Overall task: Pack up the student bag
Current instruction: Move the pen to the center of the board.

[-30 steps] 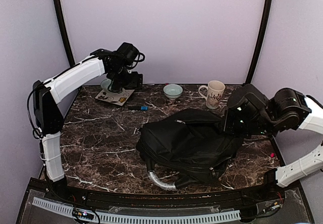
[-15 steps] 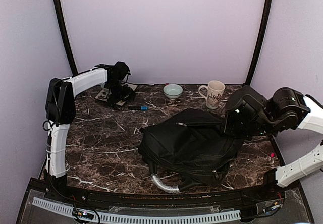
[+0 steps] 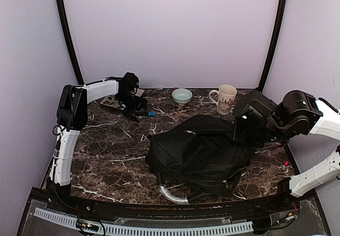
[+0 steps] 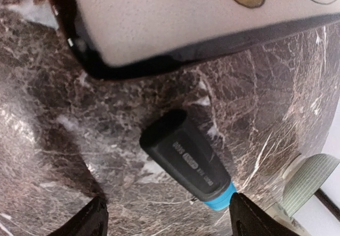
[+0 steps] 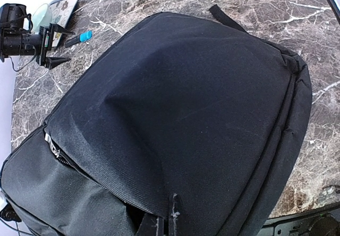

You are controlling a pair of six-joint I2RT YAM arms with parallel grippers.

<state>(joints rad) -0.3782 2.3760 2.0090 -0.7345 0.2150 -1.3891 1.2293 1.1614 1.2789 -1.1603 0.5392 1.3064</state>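
At far left, the left pincer (image 4: 169, 209) gapes over the marker (image 4: 186, 164), which may roll if nudged; right pincer (image 5: 166, 221) clamps the bag (image 5: 186, 103)

A black fabric backpack (image 3: 199, 151) lies on the dark marble tabletop (image 3: 106, 151). Behind it stand a pale green bowl (image 3: 182, 95) and a white printed mug (image 3: 226, 99). Behind and left of it lies a black marker with a blue cap (image 3: 145, 113), with the left arm's fingers (image 3: 133, 111) just beside it. The right arm (image 3: 276, 120) reaches the backpack's right side.
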